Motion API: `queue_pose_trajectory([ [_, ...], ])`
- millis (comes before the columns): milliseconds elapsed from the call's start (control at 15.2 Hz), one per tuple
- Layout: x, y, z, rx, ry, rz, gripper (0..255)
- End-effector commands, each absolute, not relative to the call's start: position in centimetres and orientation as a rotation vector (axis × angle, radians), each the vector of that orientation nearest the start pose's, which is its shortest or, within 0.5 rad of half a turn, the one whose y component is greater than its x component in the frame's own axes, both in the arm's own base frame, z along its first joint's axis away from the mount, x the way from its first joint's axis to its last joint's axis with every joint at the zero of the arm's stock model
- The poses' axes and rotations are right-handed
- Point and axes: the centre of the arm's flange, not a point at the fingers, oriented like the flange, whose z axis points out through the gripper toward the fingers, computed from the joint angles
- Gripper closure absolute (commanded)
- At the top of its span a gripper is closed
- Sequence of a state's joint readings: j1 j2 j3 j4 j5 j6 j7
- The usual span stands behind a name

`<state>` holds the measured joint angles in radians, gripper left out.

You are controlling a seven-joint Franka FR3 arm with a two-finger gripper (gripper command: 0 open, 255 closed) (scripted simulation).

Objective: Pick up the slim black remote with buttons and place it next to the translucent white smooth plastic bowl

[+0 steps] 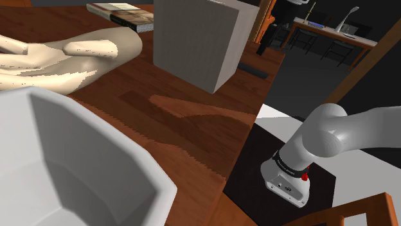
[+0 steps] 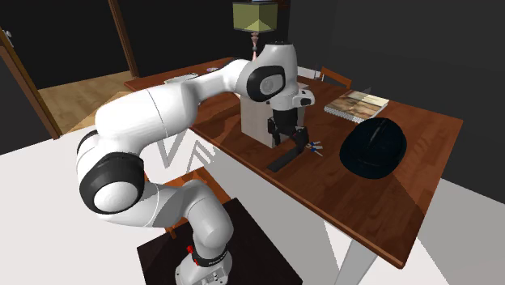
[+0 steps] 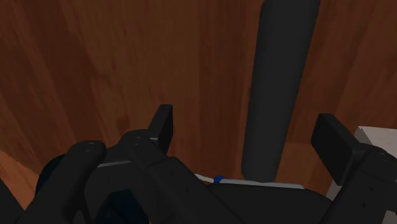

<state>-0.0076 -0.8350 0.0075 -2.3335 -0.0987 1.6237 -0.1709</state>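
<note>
The slim dark remote (image 3: 280,76) lies flat on the brown wooden table (image 3: 114,63). In the wrist view it runs away from the hand, between the two fingers and nearer one of them, with neither touching it. My black gripper (image 3: 248,137) is open. In the second exterior view the gripper (image 2: 290,144) hangs just above one end of the remote (image 2: 283,159). The white bowl (image 1: 64,160) looms large at the shoulder view's lower left.
A white box (image 2: 257,113) stands just behind the gripper. A small blue-and-white item (image 2: 314,147), a black rounded bowl-like object (image 2: 372,150) and a book (image 2: 356,104) lie to the second exterior view's right. A beige hand-shaped figure (image 1: 58,58) rests behind the bowl.
</note>
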Motion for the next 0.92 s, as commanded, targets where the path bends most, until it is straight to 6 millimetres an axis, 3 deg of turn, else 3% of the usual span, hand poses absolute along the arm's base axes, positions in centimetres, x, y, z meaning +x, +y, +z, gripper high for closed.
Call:
queue_pose_trajectory([
  [0, 29.9, -0.9, 62.2, -3.239, -0.272, -0.188, 0],
  [198, 33.2, -1.3, 59.4, -3.058, -0.186, 0.021, 0],
  [726, 33.1, -1.0, 55.4, -3.056, -0.184, 0.024, 0],
  [858, 33.1, -1.0, 55.4, -3.056, -0.184, 0.024, 0],
])
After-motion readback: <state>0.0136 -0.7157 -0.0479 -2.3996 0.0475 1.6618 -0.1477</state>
